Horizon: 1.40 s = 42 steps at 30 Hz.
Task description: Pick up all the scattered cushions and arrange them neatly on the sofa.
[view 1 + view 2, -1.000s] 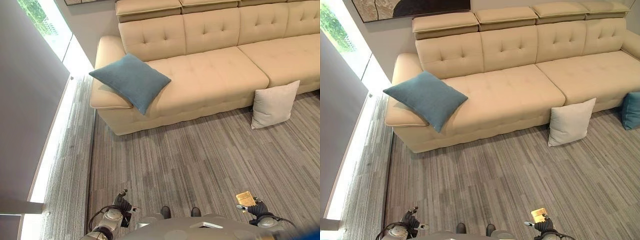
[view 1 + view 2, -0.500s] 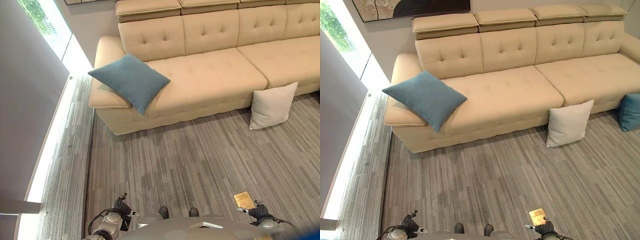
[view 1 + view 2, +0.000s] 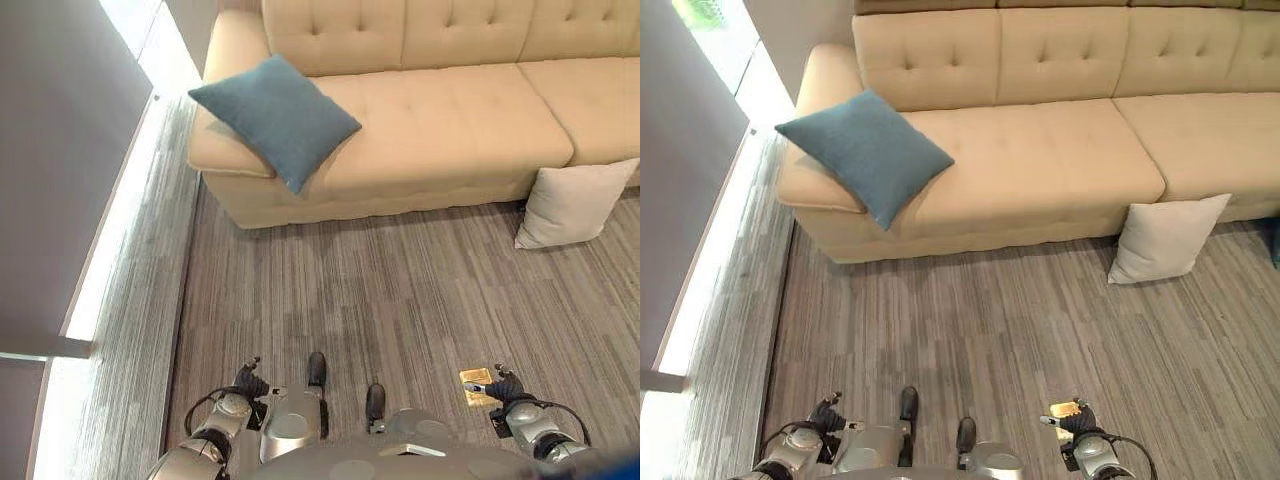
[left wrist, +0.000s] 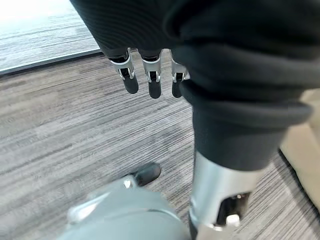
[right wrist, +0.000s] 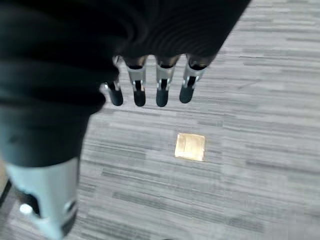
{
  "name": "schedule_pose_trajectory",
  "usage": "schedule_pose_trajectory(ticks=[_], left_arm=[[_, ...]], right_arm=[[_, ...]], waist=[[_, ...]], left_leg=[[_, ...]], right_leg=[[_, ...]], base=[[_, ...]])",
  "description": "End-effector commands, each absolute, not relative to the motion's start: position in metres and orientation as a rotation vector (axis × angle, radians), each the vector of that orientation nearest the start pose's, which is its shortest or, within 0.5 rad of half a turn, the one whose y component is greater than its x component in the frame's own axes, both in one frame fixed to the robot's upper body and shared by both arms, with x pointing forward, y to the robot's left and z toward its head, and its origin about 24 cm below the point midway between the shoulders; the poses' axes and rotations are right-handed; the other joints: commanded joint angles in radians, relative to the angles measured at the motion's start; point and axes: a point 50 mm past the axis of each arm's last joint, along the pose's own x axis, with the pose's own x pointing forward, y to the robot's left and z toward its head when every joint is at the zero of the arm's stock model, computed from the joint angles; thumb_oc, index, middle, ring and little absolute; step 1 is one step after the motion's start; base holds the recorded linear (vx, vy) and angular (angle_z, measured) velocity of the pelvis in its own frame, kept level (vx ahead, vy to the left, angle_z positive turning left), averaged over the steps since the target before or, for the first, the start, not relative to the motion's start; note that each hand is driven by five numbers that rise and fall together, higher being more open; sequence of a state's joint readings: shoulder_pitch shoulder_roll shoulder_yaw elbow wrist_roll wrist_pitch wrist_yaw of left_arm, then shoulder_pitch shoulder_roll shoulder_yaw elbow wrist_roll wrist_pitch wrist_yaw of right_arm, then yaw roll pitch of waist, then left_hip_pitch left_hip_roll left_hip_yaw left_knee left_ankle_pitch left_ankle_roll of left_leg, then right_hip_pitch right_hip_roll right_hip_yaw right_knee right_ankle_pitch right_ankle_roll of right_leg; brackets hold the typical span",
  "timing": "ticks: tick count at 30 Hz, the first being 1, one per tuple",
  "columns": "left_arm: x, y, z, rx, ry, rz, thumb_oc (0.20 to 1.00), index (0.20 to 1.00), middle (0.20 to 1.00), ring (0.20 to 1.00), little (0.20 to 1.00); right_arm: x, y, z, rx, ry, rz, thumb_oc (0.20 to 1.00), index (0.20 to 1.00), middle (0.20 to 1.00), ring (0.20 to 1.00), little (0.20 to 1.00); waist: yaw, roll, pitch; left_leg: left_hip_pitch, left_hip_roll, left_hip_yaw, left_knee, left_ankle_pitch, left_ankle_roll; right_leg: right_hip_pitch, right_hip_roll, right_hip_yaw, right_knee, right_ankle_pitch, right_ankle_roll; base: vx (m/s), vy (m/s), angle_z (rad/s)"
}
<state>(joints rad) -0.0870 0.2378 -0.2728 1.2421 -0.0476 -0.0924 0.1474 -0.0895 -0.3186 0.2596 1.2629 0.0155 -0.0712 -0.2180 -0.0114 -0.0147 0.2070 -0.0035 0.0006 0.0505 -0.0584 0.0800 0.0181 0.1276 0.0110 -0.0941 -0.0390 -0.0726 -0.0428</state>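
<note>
Both hands hang empty with relaxed, straight fingers, left hand (image 4: 150, 75) and right hand (image 5: 150, 85) low over the carpet; approach should head right toward the white cushion (image 3: 1165, 238) leaning against the sofa (image 3: 1040, 160) front, leaving the blue cushion (image 3: 865, 150) seated at far left.

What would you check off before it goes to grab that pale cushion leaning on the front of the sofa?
1. Left hand free: ok, fingers straight, holding nothing.
2. Right hand free: ok, fingers straight, holding nothing.
3. White cushion within reach: not ok, it stands on the floor against the sofa front, far from both hands.
4. Path to it: ok, bare floor apart from a flat gold plate near the right hand.
5. Room on the seat: ok, only the blue cushion sits there, at the armrest end.
6. Other cushions left: cannot tell; a blue edge shows at the frame's right border.
</note>
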Motion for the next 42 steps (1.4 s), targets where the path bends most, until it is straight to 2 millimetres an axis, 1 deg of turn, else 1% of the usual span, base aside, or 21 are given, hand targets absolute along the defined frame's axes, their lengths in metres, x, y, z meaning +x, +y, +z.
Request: schedule_pose_trajectory(ticks=[1, 3, 5, 8, 10, 12, 13, 15, 17, 18, 21, 24, 29, 30, 33, 35, 36, 38, 40, 41, 42], left_arm=[[0.135, 0.232, -0.148, 0.425, 1.029, 0.064, 1.0, 1.0, 1.0, 1.0, 1.0], [0.138, 0.237, -0.145, 0.421, 1.02, 0.086, 1.0, 1.0, 1.0, 1.0, 1.0], [0.136, 0.239, -0.145, 0.419, 1.018, 0.097, 1.0, 1.0, 1.0, 1.0, 1.0], [0.136, 0.238, -0.146, 0.42, 1.018, 0.095, 1.0, 1.0, 1.0, 1.0, 1.0], [0.136, 0.236, -0.146, 0.423, 1.017, 0.087, 1.0, 1.0, 1.0, 1.0, 1.0], [0.13, 0.236, -0.148, 0.428, 1.038, 0.092, 1.0, 1.0, 1.0, 1.0, 1.0], [0.13, 0.234, -0.149, 0.425, 1.037, 0.079, 1.0, 1.0, 1.0, 1.0, 1.0], [0.139, 0.226, -0.148, 0.419, 1.013, 0.055, 1.0, 1.0, 1.0, 1.0, 1.0], [0.144, 0.222, -0.147, 0.415, 0.999, 0.04, 1.0, 1.0, 1.0, 1.0, 1.0], [0.143, 0.22, -0.147, 0.417, 1.002, 0.032, 1.0, 1.0, 1.0, 1.0, 1.0], [0.138, 0.218, -0.15, 0.43, 1.021, 0.016, 1.0, 1.0, 1.0, 1.0, 1.0], [0.135, 0.219, -0.151, 0.451, 1.031, 0.0, 1.0, 1.0, 1.0, 1.0, 1.0], [0.118, 0.229, -0.154, 0.432, 1.091, 0.048, 1.0, 1.0, 1.0, 1.0, 1.0], [0.117, 0.23, -0.155, 0.426, 1.093, 0.055, 1.0, 1.0, 1.0, 1.0, 1.0], [0.12, 0.234, -0.153, 0.416, 1.081, 0.075, 1.0, 1.0, 1.0, 1.0, 1.0], [0.128, 0.239, -0.148, 0.422, 1.053, 0.098, 1.0, 1.0, 1.0, 1.0, 1.0], [0.128, 0.24, -0.148, 0.424, 1.052, 0.1, 1.0, 1.0, 1.0, 1.0, 1.0], [0.126, 0.241, -0.148, 0.424, 1.054, 0.102, 1.0, 1.0, 1.0, 1.0, 1.0], [0.126, 0.24, -0.149, 0.421, 1.053, 0.103, 1.0, 1.0, 1.0, 1.0, 1.0], [0.125, 0.239, -0.149, 0.418, 1.056, 0.102, 1.0, 1.0, 1.0, 1.0, 1.0], [0.124, 0.239, -0.15, 0.419, 1.058, 0.101, 1.0, 1.0, 1.0, 1.0, 1.0]], right_arm=[[0.125, -0.261, -0.143, -0.61, 1.062, -0.103, 1.0, 1.0, 1.0, 1.0, 1.0], [0.136, -0.26, -0.14, -0.639, 1.035, -0.08, 1.0, 1.0, 1.0, 1.0, 1.0], [0.143, -0.259, -0.137, -0.65, 1.002, -0.07, 1.0, 1.0, 1.0, 1.0, 1.0], [0.145, -0.259, -0.136, -0.664, 0.999, -0.06, 1.0, 1.0, 1.0, 1.0, 1.0], [0.146, -0.26, -0.135, -0.675, 0.999, -0.061, 1.0, 1.0, 1.0, 1.0, 1.0], [0.134, -0.261, -0.14, -0.654, 1.045, -0.074, 1.0, 1.0, 1.0, 1.0, 1.0], [0.132, -0.26, -0.141, -0.653, 1.05, -0.074, 1.0, 1.0, 1.0, 1.0, 1.0], [0.128, -0.26, -0.142, -0.628, 1.057, -0.092, 1.0, 1.0, 1.0, 1.0, 1.0], [0.125, -0.262, -0.143, -0.612, 1.069, -0.112, 1.0, 1.0, 1.0, 1.0, 1.0], [0.123, -0.262, -0.144, -0.611, 1.082, -0.112, 1.0, 1.0, 1.0, 1.0, 1.0], [0.118, -0.262, -0.145, -0.609, 1.097, -0.112, 1.0, 1.0, 1.0, 1.0, 1.0], [0.113, -0.265, -0.146, -0.6, 1.112, -0.132, 1.0, 1.0, 1.0, 1.0, 1.0], [0.106, -0.259, -0.15, -0.61, 1.135, -0.091, 1.0, 1.0, 1.0, 1.0, 1.0], [0.107, -0.258, -0.15, -0.614, 1.127, -0.08, 1.0, 1.0, 1.0, 1.0, 1.0], [0.111, -0.253, -0.15, -0.613, 1.114, -0.06, 1.0, 1.0, 1.0, 1.0, 1.0], [0.125, -0.25, -0.146, -0.622, 1.068, -0.048, 1.0, 1.0, 1.0, 1.0, 1.0], [0.127, -0.25, -0.146, -0.621, 1.062, -0.047, 1.0, 1.0, 1.0, 1.0, 1.0], [0.132, -0.253, -0.143, -0.633, 1.046, -0.052, 1.0, 1.0, 1.0, 1.0, 1.0], [0.133, -0.253, -0.143, -0.635, 1.042, -0.052, 1.0, 1.0, 1.0, 1.0, 1.0], [0.132, -0.254, -0.143, -0.636, 1.049, -0.057, 1.0, 1.0, 1.0, 1.0, 1.0], [0.131, -0.255, -0.143, -0.639, 1.054, -0.057, 1.0, 1.0, 1.0, 1.0, 1.0]], waist=[[0.029, -0.054, -0.037], [0.029, -0.031, -0.012], [0.024, -0.012, -0.005], [0.01, -0.012, -0.004], [0.001, -0.019, 0.001], [0.006, -0.036, -0.015], [0.009, -0.042, -0.02], [0.012, -0.065, -0.005], [0.021, -0.082, 0.015], [0.023, -0.082, 0.017], [0.029, -0.088, 0.013], [0.031, -0.068, 0.005], [0.045, -0.067, -0.038], [0.055, -0.072, -0.051], [0.067, -0.073, -0.051], [0.056, -0.055, -0.023], [0.051, -0.049, -0.019], [0.029, -0.038, -0.018], [0.021, -0.035, -0.009], [0.005, -0.041, -0.008], [-0.003, -0.044, -0.004]], left_leg=[[-0.06, -0.045, 0.009, 0.172, -0.188, 0.025], [-0.025, -0.051, -0.021, 0.148, -0.19, 0.063], [0.03, -0.046, -0.034, 0.101, -0.198, 0.069], [0.082, -0.05, -0.061, 0.068, -0.21, 0.061], [0.112, -0.056, -0.08, 0.069, -0.232, 0.053], [0.128, -0.051, -0.085, 0.089, -0.257, 0.033], [0.113, -0.046, -0.086, 0.122, -0.258, 0.02], [0.005, -0.037, -0.076, 0.314, -0.213, -0.02], [-0.079, -0.019, -0.065, 0.475, -0.168, -0.028], [-0.1, -0.015, -0.055, 0.489, -0.166, -0.022], [-0.14, -0.027, -0.025, 0.417, -0.191, -0.011], [-0.208, -0.01, 0.072, 0.268, -0.109, -0.024], [-0.12, -0.038, 0.055, 0.205, -0.141, 0.0], [-0.099, -0.052, 0.052, 0.201, -0.164, 0.016], [-0.061, -0.065, 0.042, 0.199, -0.2, 0.046], [-0.034, -0.07, 0.014, 0.192, -0.208, 0.077], [-0.022, -0.072, 0.002, 0.185, -0.211, 0.081], [0.044, -0.089, -0.055, 0.155, -0.234, 0.083], [0.059, -0.091, -0.073, 0.154, -0.243, 0.083], [0.079, -0.105, -0.113, 0.15, -0.254, 0.081], [0.094, -0.107, -0.129, 0.149, -0.261, 0.079]], right_leg=[[-0.051, -0.068, 0.018, 0.189, -0.049, 0.111], [-0.175, -0.076, 0.041, 0.432, 0.041, 0.15], [-0.253, -0.075, 0.013, 0.496, 0.04, 0.15], [-0.284, -0.053, 0.008, 0.366, 0.018, 0.135], [-0.291, -0.047, 0.026, 0.228, 0.046, 0.133], [-0.234, -0.038, 0.041, 0.149, 0.044, 0.116], [-0.207, -0.034, 0.04, 0.13, 0.047, 0.107], [-0.146, -0.038, 0.031, 0.079, 0.043, 0.076], [-0.099, -0.034, 0.027, 0.046, 0.035, 0.048], [-0.084, -0.034, 0.023, 0.038, 0.03, 0.042], [-0.056, -0.037, 0.009, 0.018, 0.015, 0.047], [-0.012, -0.013, -0.01, 0.008, -0.028, 0.045], [0.018, -0.024, 0.008, 0.069, -0.073, 0.061], [0.02, -0.037, 0.007, 0.095, -0.079, 0.078], [-0.032, -0.061, 0.005, 0.254, -0.058, 0.115], [-0.157, -0.068, 0.024, 0.464, 0.036, 0.153], [-0.191, -0.062, 0.033, 0.499, 0.035, 0.154], [-0.247, -0.032, 0.072, 0.402, -0.005, 0.124], [-0.269, -0.021, 0.088, 0.366, 0.0, 0.118], [-0.304, -0.002, 0.159, 0.284, 0.032, 0.126], [-0.31, 0.008, 0.188, 0.255, 0.051, 0.131]], base=[[0.22, 0.237, -0.53], [0.15, 0.16, -0.4], [0.22, 0.086, 0.08], [0.24, -0.062, -0.05], [0.28, -0.187, 0.15], [0.27, -0.26, 0.49], [0.14, -0.271, 0.7], [0.06, -0.25, 0.52], [0.05, -0.19, 0.34], [0.09, -0.144, 0.2], [0.14, -0.032, 0.01], [0.24, 0.031, 0.4], [0.29, 0.122, -0.22], [0.26, 0.14, -0.25], [0.16, 0.116, -0.07], [0.08, 0.114, 0.01], [0.21, 0.095, 0.23], [0.34, -0.014, 0.32], [0.21, -0.075, 0.29], [0.22, -0.107, 0.5], [0.35, -0.264, 0.68]])
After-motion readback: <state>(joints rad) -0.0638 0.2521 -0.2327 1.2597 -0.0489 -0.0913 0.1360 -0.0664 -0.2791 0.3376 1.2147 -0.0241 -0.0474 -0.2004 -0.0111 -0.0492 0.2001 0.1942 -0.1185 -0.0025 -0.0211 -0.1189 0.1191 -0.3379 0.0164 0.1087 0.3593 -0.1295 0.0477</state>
